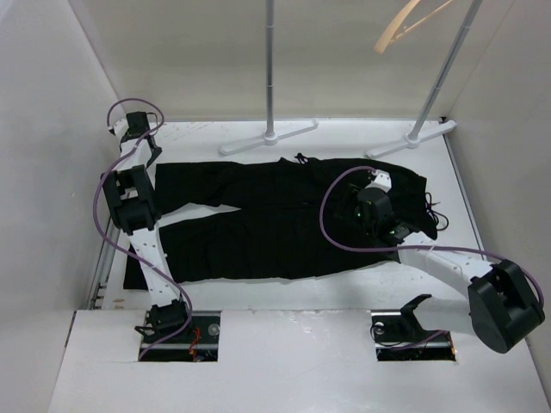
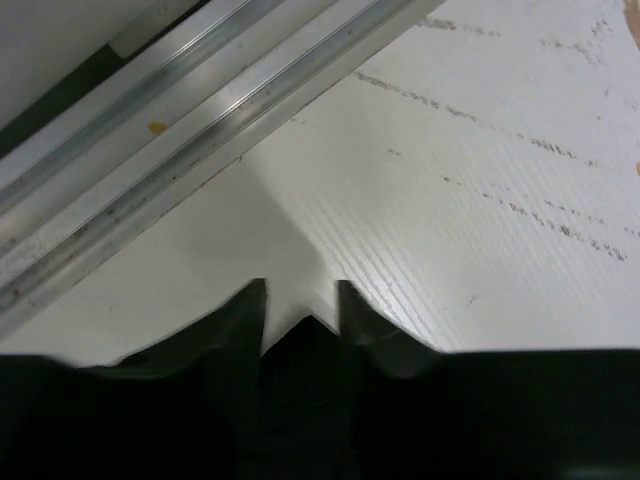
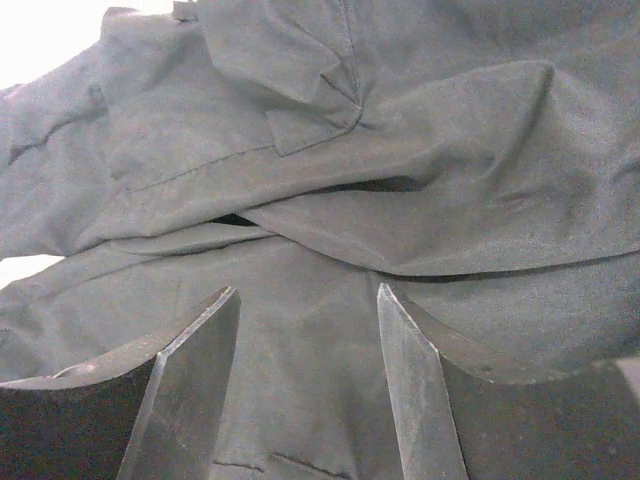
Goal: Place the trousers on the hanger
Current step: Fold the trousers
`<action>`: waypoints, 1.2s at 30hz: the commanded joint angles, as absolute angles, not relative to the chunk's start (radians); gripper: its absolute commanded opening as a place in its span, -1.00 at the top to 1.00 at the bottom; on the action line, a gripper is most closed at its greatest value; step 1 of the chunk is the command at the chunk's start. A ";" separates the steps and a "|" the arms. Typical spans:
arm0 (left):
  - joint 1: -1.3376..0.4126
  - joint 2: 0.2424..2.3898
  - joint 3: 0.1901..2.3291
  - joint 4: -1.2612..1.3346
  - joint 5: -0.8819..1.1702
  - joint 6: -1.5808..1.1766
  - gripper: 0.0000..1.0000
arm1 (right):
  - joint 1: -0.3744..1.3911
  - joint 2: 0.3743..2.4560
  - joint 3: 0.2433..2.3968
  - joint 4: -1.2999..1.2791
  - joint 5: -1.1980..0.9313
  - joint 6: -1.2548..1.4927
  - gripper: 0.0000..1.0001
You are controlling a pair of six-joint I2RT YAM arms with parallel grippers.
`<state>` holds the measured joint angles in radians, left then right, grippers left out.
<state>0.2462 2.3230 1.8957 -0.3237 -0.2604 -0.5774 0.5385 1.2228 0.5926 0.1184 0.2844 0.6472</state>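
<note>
Barely begun: trousers (image 1: 284, 215) flat on worktop (image 1: 284, 297), hanger (image 1: 405, 26) bare, high beyond their waist. Right gripper (image 3: 310, 320) spread, empty, over that waist; left gripper (image 2: 302, 300) narrowly parted, empty, beside leg ends. Leaves grasping and draping undone.

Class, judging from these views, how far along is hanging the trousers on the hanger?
Nothing done: the trousers lie flat on the table, the hanger hangs bare above. In hand: the right gripper, open, hovers over the waist end. Remaining: grasp, lift, drape.

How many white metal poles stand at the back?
2: one white metal pole near the middle, behind the black fabric trousers; the other at the far right.
</note>
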 commanded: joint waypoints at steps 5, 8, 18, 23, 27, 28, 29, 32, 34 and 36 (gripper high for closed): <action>0.246 2.139 1.724 -0.226 -0.227 -0.549 -0.10 | 0.571 1.216 0.600 0.163 0.304 0.637 -0.27; 0.237 2.111 1.637 -0.204 -0.212 -0.549 -0.13 | 0.588 1.223 0.591 0.179 0.299 0.635 -0.27; 0.199 2.186 1.580 -0.187 -0.183 -0.548 0.41 | 0.616 1.203 0.577 0.196 0.302 0.635 -0.27; 0.203 2.253 1.696 -0.206 -0.230 -0.546 0.89 | 0.616 1.192 0.575 0.187 0.308 0.638 -0.27; 0.212 2.282 1.836 -0.235 -0.258 -0.542 0.93 | 0.616 1.207 0.580 0.186 0.314 0.640 -0.27; 0.214 2.290 1.876 -0.242 -0.265 -0.540 0.94 | 0.616 1.218 0.581 0.186 0.319 0.641 -0.27; 0.214 2.298 1.914 -0.248 -0.273 -0.537 0.94 | 0.616 1.227 0.581 0.186 0.324 0.641 -0.28; 0.216 2.330 2.023 -0.278 -0.291 -0.520 0.94 | 0.608 1.247 0.577 0.181 0.330 0.640 -0.34; 0.216 2.347 2.072 -0.293 -0.322 -0.500 0.94 | 0.605 1.247 0.565 0.179 0.337 0.641 -0.38; 0.219 2.355 2.095 -0.302 -0.363 -0.482 0.93 | 0.604 1.241 0.551 0.176 0.350 0.644 -0.44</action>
